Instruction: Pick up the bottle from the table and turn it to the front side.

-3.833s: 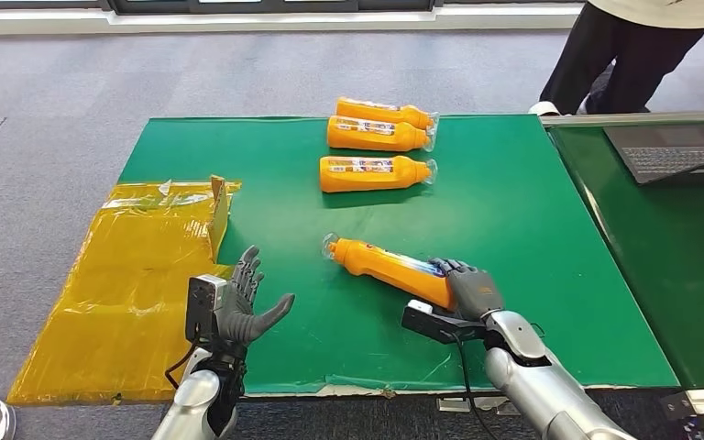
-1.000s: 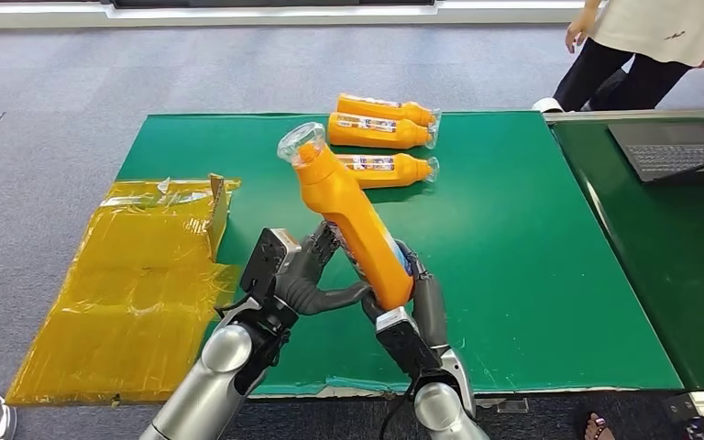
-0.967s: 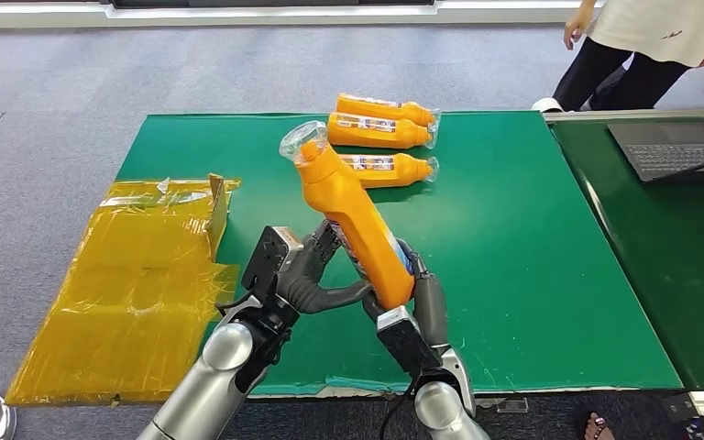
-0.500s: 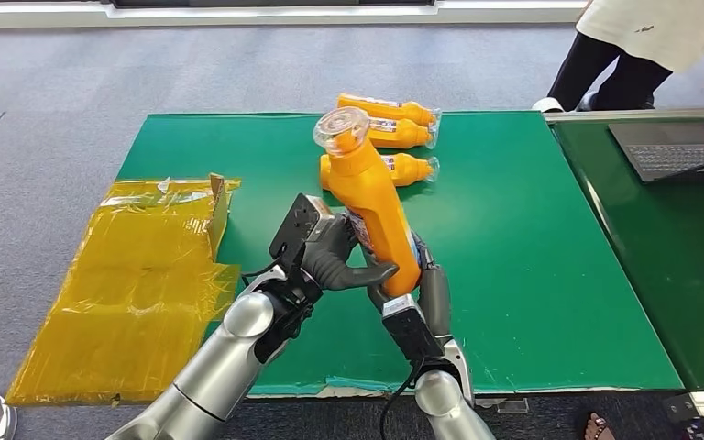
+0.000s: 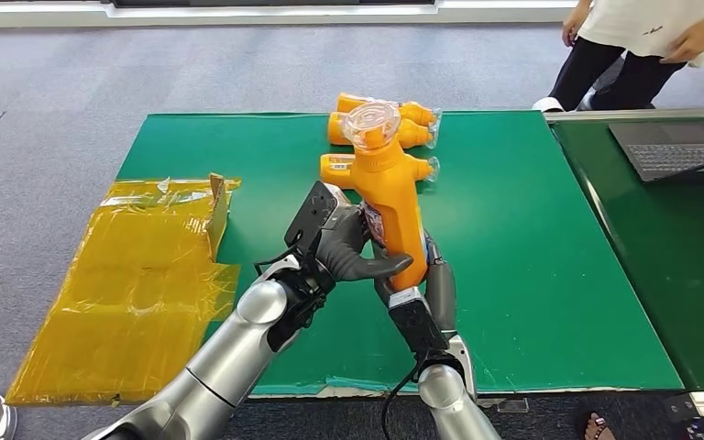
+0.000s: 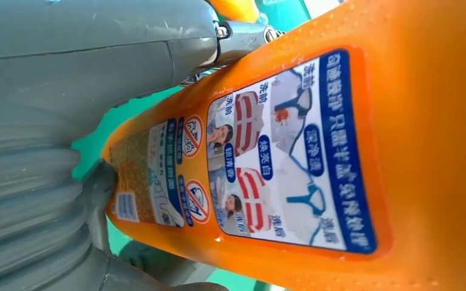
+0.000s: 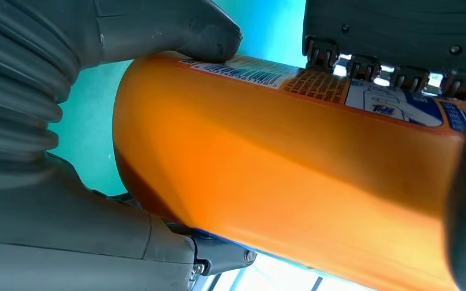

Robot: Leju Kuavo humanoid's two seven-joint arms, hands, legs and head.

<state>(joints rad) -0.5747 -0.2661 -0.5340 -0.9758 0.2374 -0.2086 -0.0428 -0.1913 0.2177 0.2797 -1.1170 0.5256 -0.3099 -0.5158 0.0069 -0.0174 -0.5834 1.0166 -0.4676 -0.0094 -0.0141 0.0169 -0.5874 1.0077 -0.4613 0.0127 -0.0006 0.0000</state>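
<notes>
An orange bottle (image 5: 392,202) with a clear cap stands nearly upright above the green table (image 5: 513,257), held between both hands. My left hand (image 5: 344,249) wraps its lower body from the left, thumb across the front. My right hand (image 5: 426,284) grips the base from below and behind. Up close, the left wrist view has the bottle (image 6: 315,163) with its printed label facing the camera and my left hand (image 6: 67,121) beside it. In the right wrist view the plain orange side of the bottle (image 7: 291,176) lies under my right hand (image 7: 67,109).
Three more orange bottles (image 5: 339,170) lie on their sides at the table's far middle, partly behind the held one. Yellow plastic sheeting (image 5: 137,275) covers the table's left end. A laptop (image 5: 678,151) sits on the neighbouring table at right, and a person (image 5: 642,46) stands beyond it.
Both hands have carried the bottle up and to the right, tipping it from a left lean to nearly upright. My left hand has closed further around it.
</notes>
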